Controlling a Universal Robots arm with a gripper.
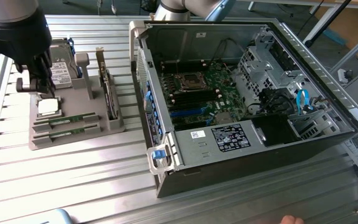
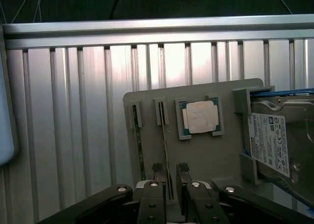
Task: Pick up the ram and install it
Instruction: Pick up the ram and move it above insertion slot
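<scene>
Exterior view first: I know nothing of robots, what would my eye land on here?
First, the big open black computer case lying on the ribbed metal table at the exterior view's right, its green motherboard bared. Beside it, at that view's left, the robot's open pincer hangs over a grey parts holder, right above a thin green ram stick.

1. Our tool (image 2: 170,172) hangs spread over the holder (image 1: 79,101), one finger each side of the ram (image 2: 166,136); the neighbouring stick (image 2: 139,145) lies just beside
2. The hard drive (image 1: 61,71) and upright expansion card (image 1: 108,98) stand on the holder as obstacles
3. We find bare bench (image 1: 73,177) around it and the case (image 1: 241,161) lying open
</scene>
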